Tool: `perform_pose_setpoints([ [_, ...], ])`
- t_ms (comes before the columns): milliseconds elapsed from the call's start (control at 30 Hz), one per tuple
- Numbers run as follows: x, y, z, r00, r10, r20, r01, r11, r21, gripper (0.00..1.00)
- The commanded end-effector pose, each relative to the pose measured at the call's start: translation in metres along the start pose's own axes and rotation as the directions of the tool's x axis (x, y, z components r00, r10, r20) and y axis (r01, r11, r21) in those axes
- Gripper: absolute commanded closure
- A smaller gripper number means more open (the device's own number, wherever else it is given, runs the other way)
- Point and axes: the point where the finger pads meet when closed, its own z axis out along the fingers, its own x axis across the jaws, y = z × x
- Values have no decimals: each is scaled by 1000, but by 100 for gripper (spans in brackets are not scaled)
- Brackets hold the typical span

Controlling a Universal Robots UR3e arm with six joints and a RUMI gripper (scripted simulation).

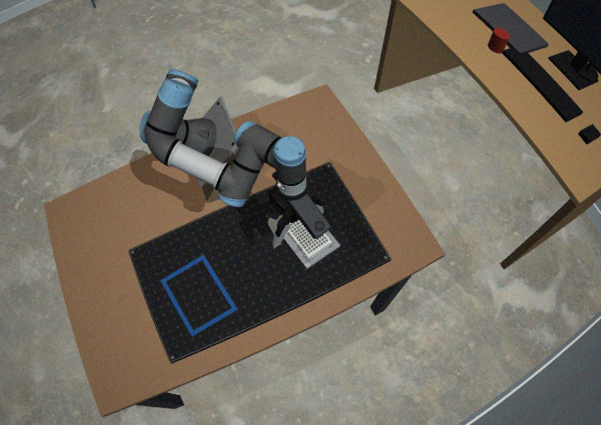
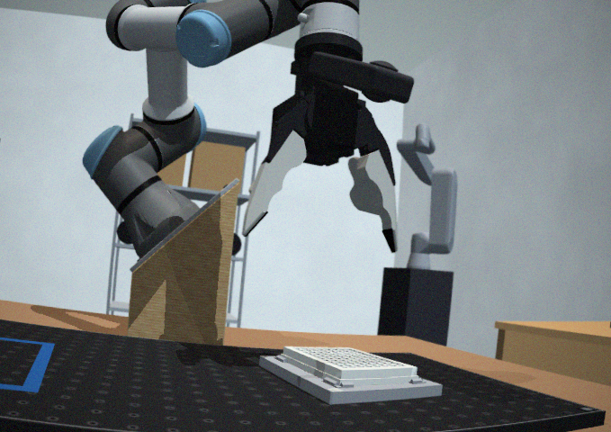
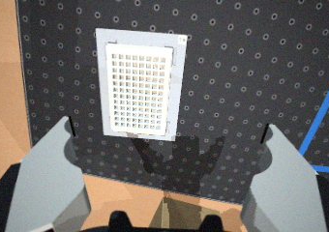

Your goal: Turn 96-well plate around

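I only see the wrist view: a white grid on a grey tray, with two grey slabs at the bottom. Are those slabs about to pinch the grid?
Observer: Not yet. In the exterior view the jaws hang wide open, high above the 96-well plate, touching nothing.
Operator: Is that plate lying flat?
Observer: Yes. Side on, it sits level in the plate nest, with small locator tabs along its edge.
Operator: Anything else in the room that I'm missing?
Observer: The top view shows a separate desk off to one side, with a red cylinder standing on it.
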Motion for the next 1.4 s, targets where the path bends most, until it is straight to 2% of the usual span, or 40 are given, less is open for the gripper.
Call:
perform_pose_setpoints([
  [0,-19,5,12,1000,14,-3,-14,1000,-13,0],
  [67,-20,6,12,1000,14,-3,-14,1000,-13,0],
  [133,-27,10,18,999,48,-14,-49,998,-44,0],
  [367,-43,17,29,999,48,-14,-49,998,-44,0],
  [900,-43,17,29,999,48,-14,-49,998,-44,0],
  [1367,-43,18,53,999,48,-14,-49,998,-44,0],
])
